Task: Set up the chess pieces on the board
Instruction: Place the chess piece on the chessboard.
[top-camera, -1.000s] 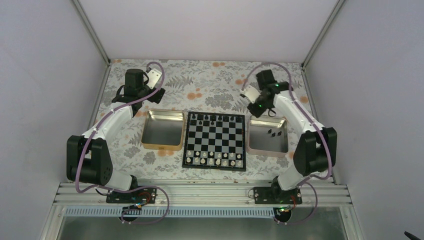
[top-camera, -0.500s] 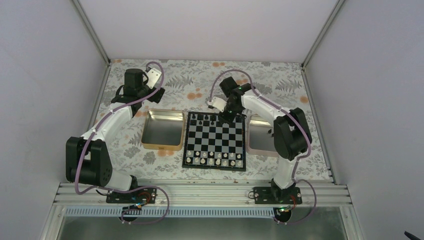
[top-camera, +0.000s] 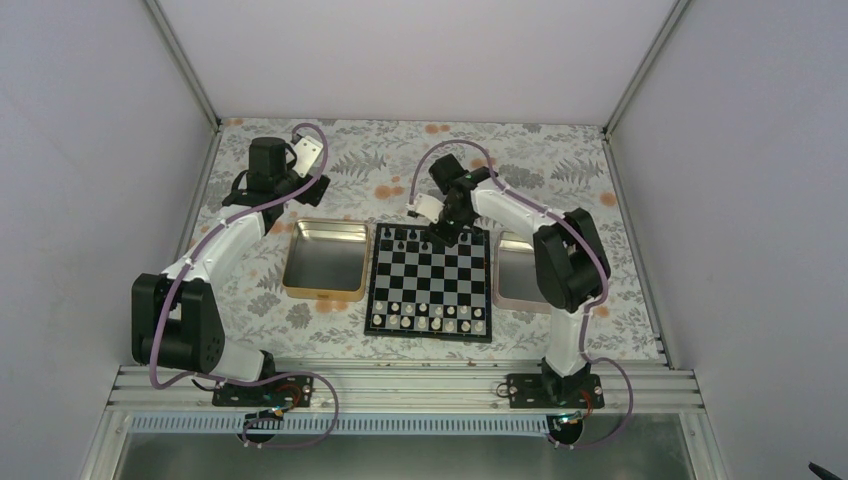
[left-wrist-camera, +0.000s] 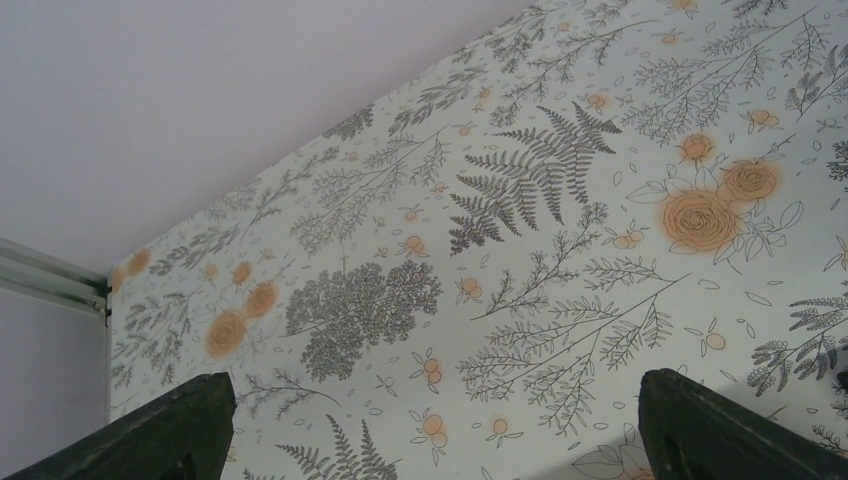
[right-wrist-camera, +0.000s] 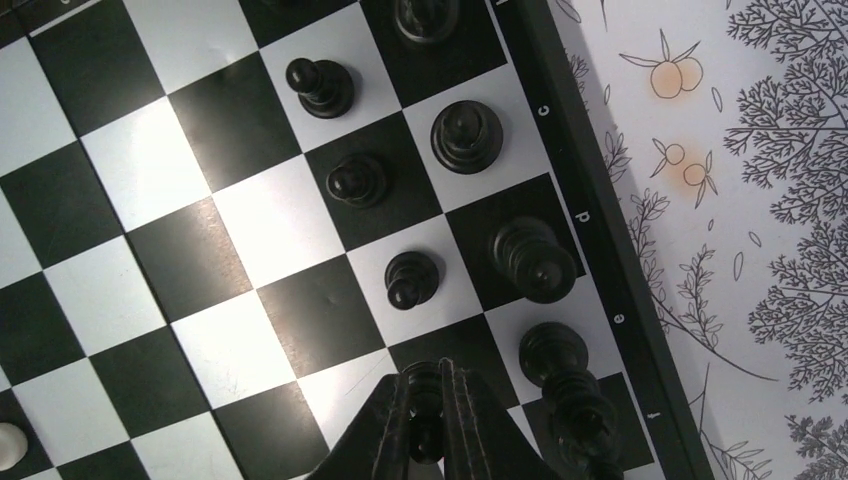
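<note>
The chessboard (top-camera: 430, 282) lies mid-table, with black pieces (top-camera: 414, 237) along its far rows and white pieces (top-camera: 428, 317) along the near rows. My right gripper (top-camera: 441, 234) hangs over the board's far edge. In the right wrist view it (right-wrist-camera: 432, 420) is shut on a small black pawn (right-wrist-camera: 423, 385) just above a black square in the second row from the border. Other black pieces (right-wrist-camera: 411, 277) stand on nearby squares, a taller one (right-wrist-camera: 563, 365) right beside it. My left gripper (top-camera: 296, 186) is open and empty over the flowered cloth at the far left, its fingertips (left-wrist-camera: 170, 430) wide apart.
A gold tray (top-camera: 325, 260) lies left of the board. A pink tray (top-camera: 520, 272) lies to its right, partly hidden by the right arm. The flowered cloth (left-wrist-camera: 480, 280) covers the table. Frame posts stand at the back corners.
My right gripper has swung left from above the pink tray to the board's far edge, carrying the black pawn. The left arm has not moved.
</note>
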